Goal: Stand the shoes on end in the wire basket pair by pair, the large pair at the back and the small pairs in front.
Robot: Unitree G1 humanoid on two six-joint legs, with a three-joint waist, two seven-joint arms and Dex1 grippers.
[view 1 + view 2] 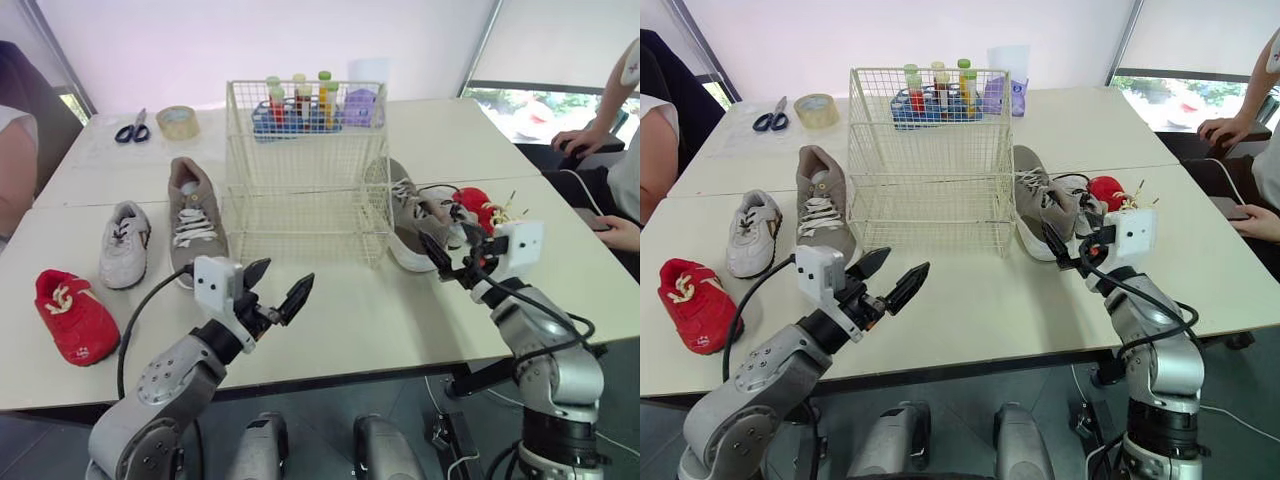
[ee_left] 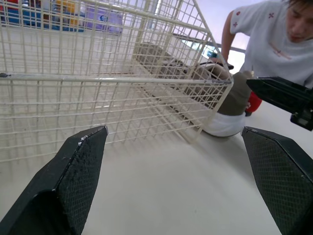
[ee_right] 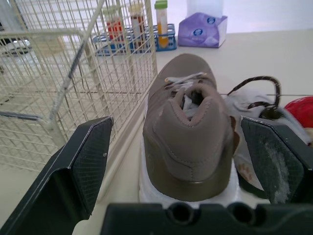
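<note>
The wire basket [image 1: 305, 170] is sitting empty at frame centre, every pair still waiting: taupe shoe [image 1: 192, 215], white shoe [image 1: 124, 243] and red shoe [image 1: 75, 315] are lying left of it, their mates right. The right gripper [image 1: 452, 250] is gaping behind the taupe mate [image 3: 188, 129]'s heel; the left gripper [image 1: 285, 275] is hanging open, empty.

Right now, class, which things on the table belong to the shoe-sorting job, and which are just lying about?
Job: basket; brown shoes, left and right of it; white shoe; red shoes, left and right.

Lying about: scissors; tape; tube rack; tissue pack.
</note>
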